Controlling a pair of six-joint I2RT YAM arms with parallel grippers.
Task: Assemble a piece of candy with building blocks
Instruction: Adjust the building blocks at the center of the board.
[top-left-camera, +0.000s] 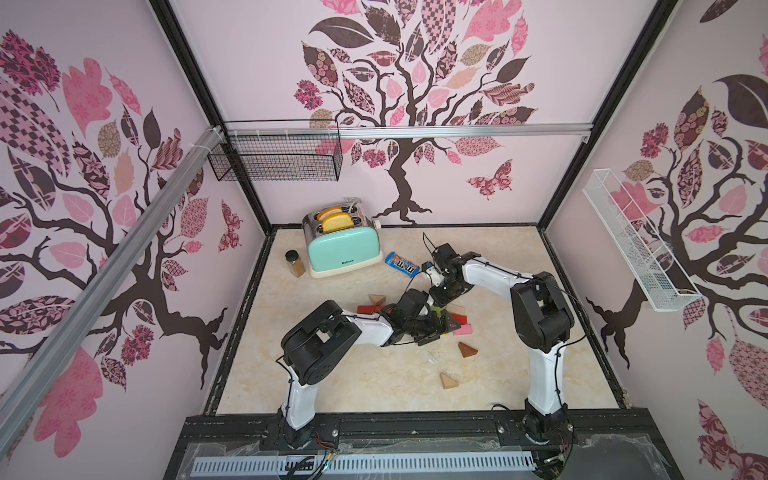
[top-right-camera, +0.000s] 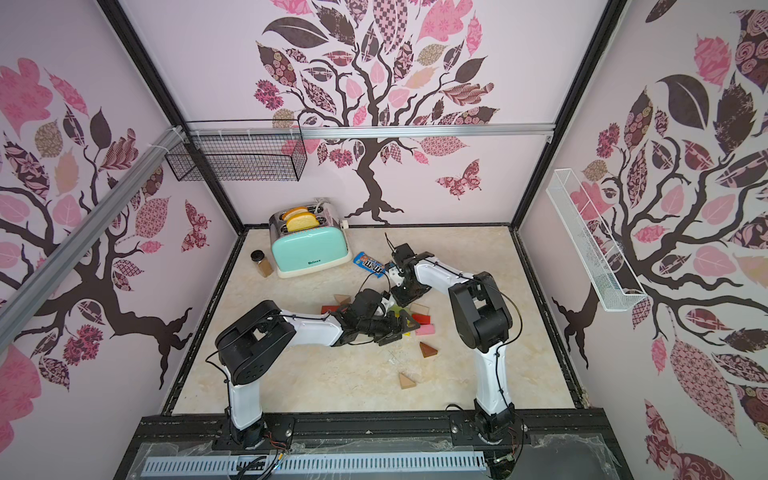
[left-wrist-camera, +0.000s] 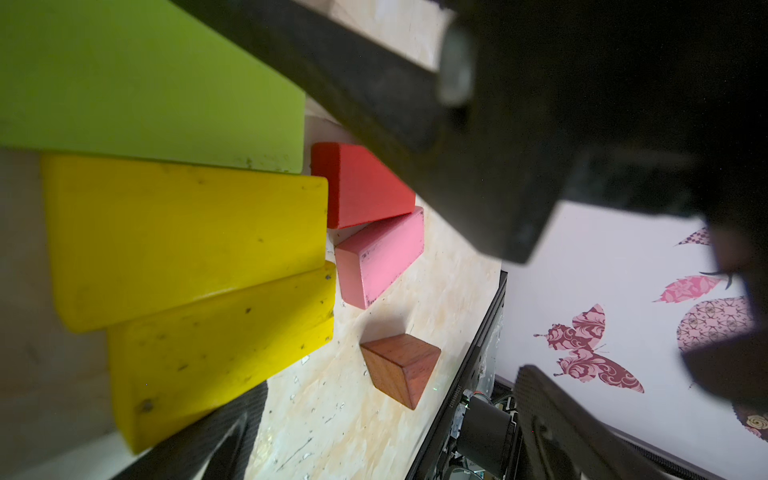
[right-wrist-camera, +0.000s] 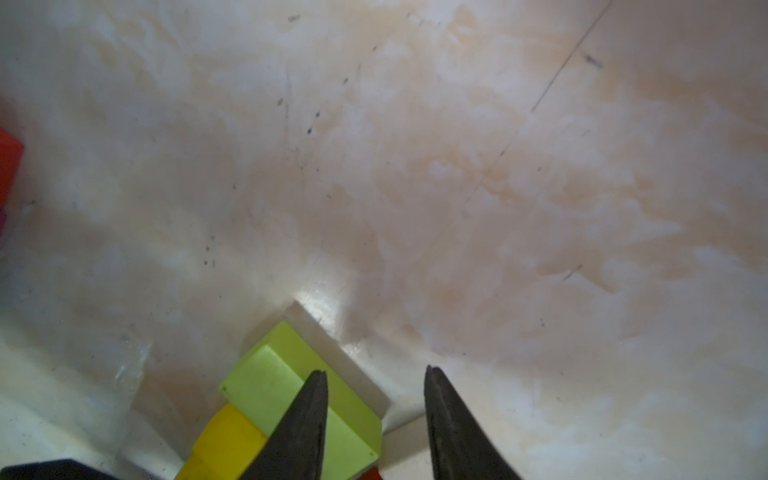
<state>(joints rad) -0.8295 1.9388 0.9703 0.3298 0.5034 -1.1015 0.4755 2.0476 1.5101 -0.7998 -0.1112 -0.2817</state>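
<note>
- Right tool (right-wrist-camera: 375, 372) — jaws narrowly apart, empty, one fingertip over the green block (right-wrist-camera: 266, 374), mid-counter.
- Left tool (top-left-camera: 436, 328) gapes wide, empty, close by.
- Risk — a closing finger could shove the neighbouring yellow block (left-wrist-camera: 187, 237) askew.

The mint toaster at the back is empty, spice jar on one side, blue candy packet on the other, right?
Not empty: both top views show the mint toaster with two bread slices in its slots. The spice jar and blue candy packet do flank it.
</note>
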